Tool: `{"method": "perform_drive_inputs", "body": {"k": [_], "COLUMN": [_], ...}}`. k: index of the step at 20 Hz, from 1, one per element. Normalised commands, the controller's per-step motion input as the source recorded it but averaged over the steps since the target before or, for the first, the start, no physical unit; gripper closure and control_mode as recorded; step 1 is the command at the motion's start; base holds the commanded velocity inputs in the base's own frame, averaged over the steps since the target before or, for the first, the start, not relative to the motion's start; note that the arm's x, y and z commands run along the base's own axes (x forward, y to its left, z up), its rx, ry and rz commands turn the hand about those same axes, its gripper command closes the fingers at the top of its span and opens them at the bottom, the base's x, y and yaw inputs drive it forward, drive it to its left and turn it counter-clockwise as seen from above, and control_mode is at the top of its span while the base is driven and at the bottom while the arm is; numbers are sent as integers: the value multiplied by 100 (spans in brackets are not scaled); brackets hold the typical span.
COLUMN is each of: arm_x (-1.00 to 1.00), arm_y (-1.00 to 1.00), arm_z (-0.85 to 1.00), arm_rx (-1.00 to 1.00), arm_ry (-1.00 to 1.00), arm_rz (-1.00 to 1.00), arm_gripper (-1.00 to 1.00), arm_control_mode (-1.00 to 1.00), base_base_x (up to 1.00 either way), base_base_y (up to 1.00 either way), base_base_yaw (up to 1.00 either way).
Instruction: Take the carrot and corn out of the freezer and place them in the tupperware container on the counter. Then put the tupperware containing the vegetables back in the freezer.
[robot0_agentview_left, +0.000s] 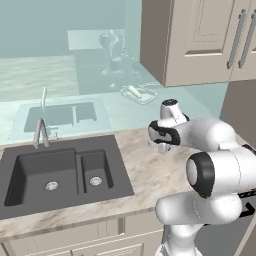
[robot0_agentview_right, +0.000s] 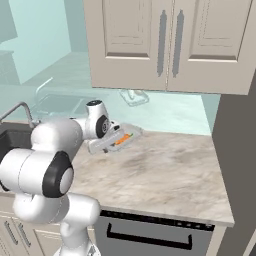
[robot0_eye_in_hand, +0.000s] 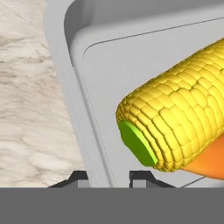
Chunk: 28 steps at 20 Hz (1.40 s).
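Note:
My gripper (robot0_eye_in_hand: 109, 178) is shut on the near rim of the tupperware container (robot0_eye_in_hand: 109, 57), with one dark tip on each side of the wall. Inside the tray the yellow corn (robot0_eye_in_hand: 175, 118) lies with its green end towards me, and the orange carrot (robot0_eye_in_hand: 208, 164) sits just beside it. From the right base view the tupperware container (robot0_agentview_right: 111, 142) hangs tilted just above the marbled counter (robot0_agentview_right: 160, 170), with the carrot (robot0_agentview_right: 121, 139) showing in it. The arm's hand (robot0_agentview_left: 165, 135) covers the tray in the left base view. The freezer's inside is out of view.
A dark double-basin sink (robot0_agentview_left: 60, 172) with a tap (robot0_agentview_left: 41, 132) lies left of the arm. Beige wall cabinets (robot0_agentview_right: 165, 45) hang above the counter. A dark dishwasher front (robot0_agentview_right: 150, 235) sits below it. A tall dark grey panel (robot0_agentview_right: 240, 150) closes the counter's right end.

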Motion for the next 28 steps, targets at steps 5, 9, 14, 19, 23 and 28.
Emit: {"method": "perform_drive_inputs", "body": {"k": [5, 9, 14, 19, 23, 28], "arm_x": [-63, -56, -43, -41, -46, -57], "arm_y": [0, 0, 0, -2, -9, -23], "arm_z": [39, 73, 70, 36, 28, 30], "arm_rx": [-4, 0, 0, 0, 0, 0], "arm_ry": [0, 1, 0, -4, -6, -6], "arm_rz": [22, 10, 8, 7, 7, 13], "arm_gripper": [100, 100, 100, 100, 100, 100], "arm_control_mode": [-100, -100, -100, -100, -100, -100], "base_base_x": [0, 0, 0, 0, 0, 0], "base_base_y": [0, 0, 0, 0, 0, 0], "base_base_yaw": [0, 0, 0, 0, 0, 0]}}
